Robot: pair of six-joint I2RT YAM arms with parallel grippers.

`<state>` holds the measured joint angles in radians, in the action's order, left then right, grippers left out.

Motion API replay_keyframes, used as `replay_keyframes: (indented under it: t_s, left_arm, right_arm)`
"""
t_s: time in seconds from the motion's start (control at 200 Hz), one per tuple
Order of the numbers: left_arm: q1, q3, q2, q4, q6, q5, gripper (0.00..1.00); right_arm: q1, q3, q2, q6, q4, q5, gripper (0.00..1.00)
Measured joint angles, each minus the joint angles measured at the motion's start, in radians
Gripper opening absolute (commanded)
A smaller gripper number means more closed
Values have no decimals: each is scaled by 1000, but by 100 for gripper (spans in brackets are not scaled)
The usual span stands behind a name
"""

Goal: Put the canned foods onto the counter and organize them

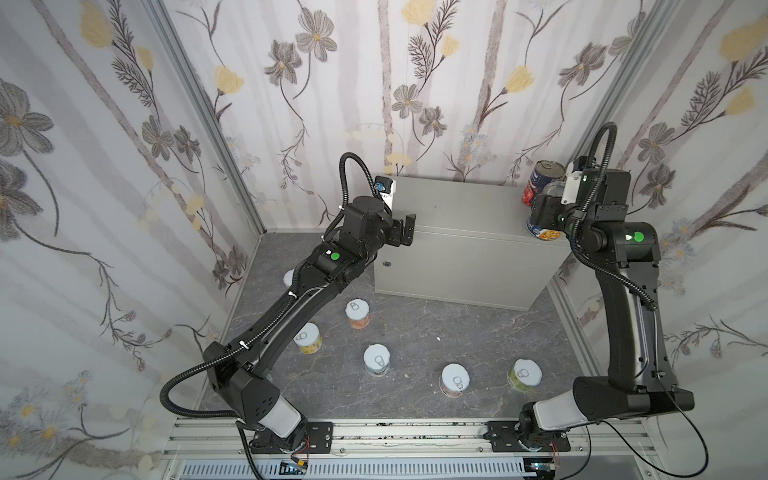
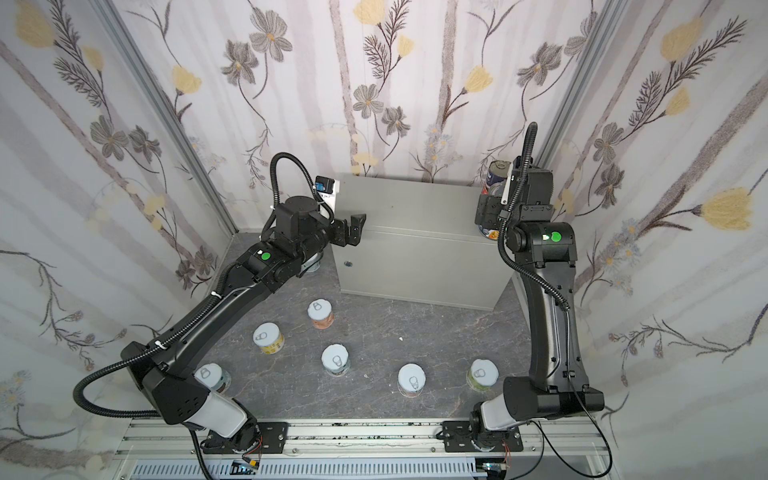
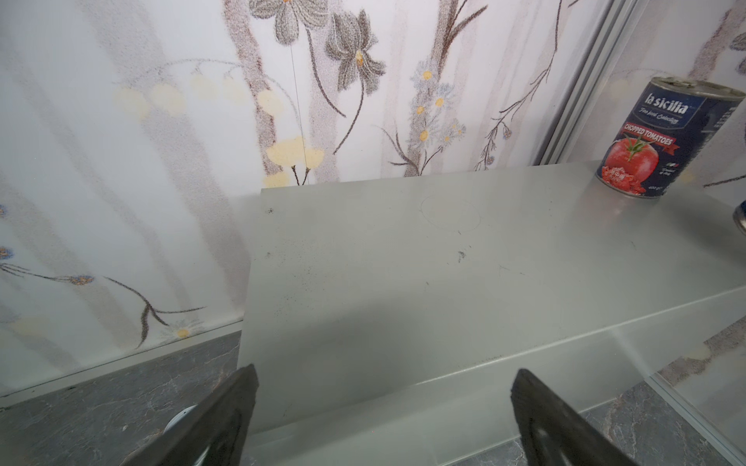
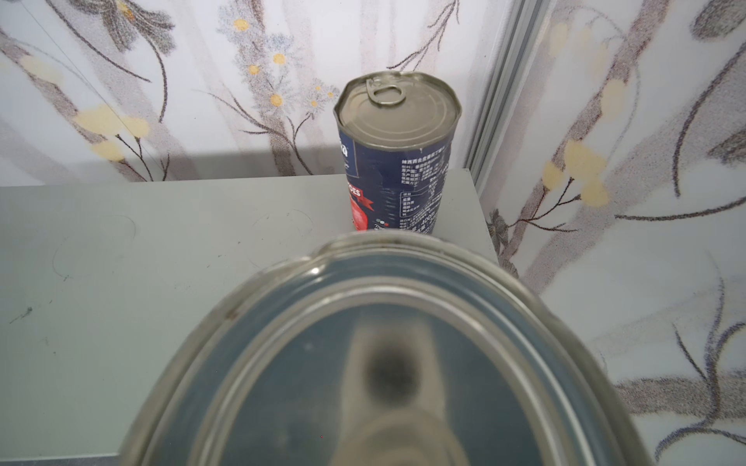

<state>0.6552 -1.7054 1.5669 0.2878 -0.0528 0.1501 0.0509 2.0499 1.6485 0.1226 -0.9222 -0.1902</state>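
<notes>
The counter (image 1: 457, 216) (image 2: 415, 216) (image 3: 403, 262) (image 4: 161, 250) is a light-grey metal box against the back wall. A navy-and-red can (image 1: 542, 180) (image 2: 496, 174) (image 3: 662, 137) (image 4: 397, 149) stands upright at its back right corner. My right gripper (image 1: 548, 208) (image 2: 488, 212) is shut on the blue soup can (image 1: 544, 232) (image 2: 490, 233) at the front right corner; its lid (image 4: 383, 355) fills the right wrist view and hides the fingers. My left gripper (image 1: 406, 226) (image 2: 355, 227) (image 3: 383, 383) hangs open and empty over the counter's left front edge.
Several short pull-tab cans stand on the dark marbled floor: orange (image 1: 357, 313), yellow (image 1: 308, 337), teal (image 1: 377, 360), pink (image 1: 455, 380), green (image 1: 524, 374). Another can (image 2: 212, 376) sits by the left arm's base. Floral walls close in on three sides.
</notes>
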Motion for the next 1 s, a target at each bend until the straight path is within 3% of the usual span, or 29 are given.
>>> replay_keyframes:
  t_s: [0.734,0.999]
  left_arm:
    - [-20,-42,63,0,2,-35,100]
    - [-24,-50,71,0,1,-40,100]
  right_arm:
    - [-26,52,104,19,37,0,52]
    - [-31,55,117,19,37,1,60]
